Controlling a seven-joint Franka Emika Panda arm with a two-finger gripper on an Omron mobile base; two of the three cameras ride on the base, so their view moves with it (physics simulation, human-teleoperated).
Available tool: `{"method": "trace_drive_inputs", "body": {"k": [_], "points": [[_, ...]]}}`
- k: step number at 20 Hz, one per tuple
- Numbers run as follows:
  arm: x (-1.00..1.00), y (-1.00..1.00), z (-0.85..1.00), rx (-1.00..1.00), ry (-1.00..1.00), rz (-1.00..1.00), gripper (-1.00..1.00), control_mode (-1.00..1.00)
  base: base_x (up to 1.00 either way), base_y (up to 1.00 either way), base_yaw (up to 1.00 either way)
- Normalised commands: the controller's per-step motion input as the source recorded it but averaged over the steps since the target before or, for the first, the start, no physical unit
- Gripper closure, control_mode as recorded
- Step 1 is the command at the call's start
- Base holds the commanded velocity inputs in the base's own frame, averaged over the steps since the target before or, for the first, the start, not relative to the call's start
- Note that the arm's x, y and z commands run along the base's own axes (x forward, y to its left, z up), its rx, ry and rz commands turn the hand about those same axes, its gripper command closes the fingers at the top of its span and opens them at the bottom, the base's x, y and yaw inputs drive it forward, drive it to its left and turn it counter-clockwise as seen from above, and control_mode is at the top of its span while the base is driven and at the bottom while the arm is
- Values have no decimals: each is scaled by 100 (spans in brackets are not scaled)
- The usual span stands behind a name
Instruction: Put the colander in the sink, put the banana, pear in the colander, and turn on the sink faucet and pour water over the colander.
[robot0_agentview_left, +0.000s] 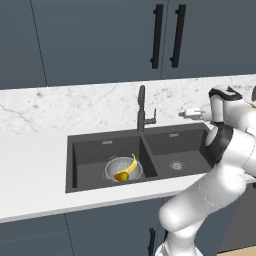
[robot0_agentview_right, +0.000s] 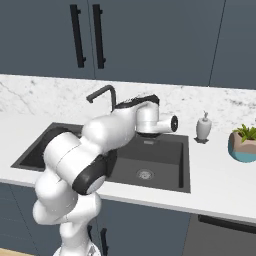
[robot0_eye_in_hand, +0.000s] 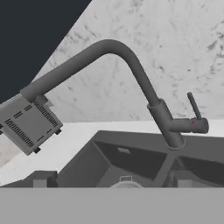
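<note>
- no brand, label or writing can be read on anything here.
- the colander (robot0_agentview_left: 123, 169) is a small round silver-grey bowl with perforated sides; it sits on the floor of the left basin of the sink (robot0_agentview_left: 80, 150), which is dark charcoal with two basins.
- the banana (robot0_agentview_left: 132, 165), curved and yellow, leans in the colander with one end rising above the rim; the pear (robot0_agentview_left: 121, 176), rounded and yellow-orange, lies in the bowl just beside it.
- the sink faucet (robot0_eye_in_hand: 131, 65) is slim and dark, rooted at the divider behind the basins; its bent-over spout reaches out and its small side lever (robot0_eye_in_hand: 194, 106) stands up, slightly tilted.
- the gripper (robot0_eye_in_hand: 111, 183) is released, its two dark tips set wide apart with nothing between them; it faces the faucet and stands clear of it.
- a grey toaster (robot0_eye_in_hand: 27, 124) stands on the white marble counter (robot0_agentview_left: 35, 165) beyond the spout's end.
- a white soap dispenser (robot0_agentview_right: 203, 127) stands on the counter right of the sink.
</note>
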Motion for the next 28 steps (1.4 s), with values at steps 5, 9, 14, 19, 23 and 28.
{"method": "trace_drive_inputs", "body": {"k": [5,9,14,19,23,28], "points": [[11,0,-20,-9,-23,15,-100,-100,0,0,0],[0,0,-10,-3,-38,11,-100,-100,0,0,0],[6,6,-9,-1,-24,7,-100,-100,0,0,0],[28,24,-19,-14,-5,5,-100,-100,0,0,0],[42,30,-24,-14,0,8,-100,-100,0,0,0],[44,27,-17,-9,-1,2,-100,-100,0,0,0]]}}
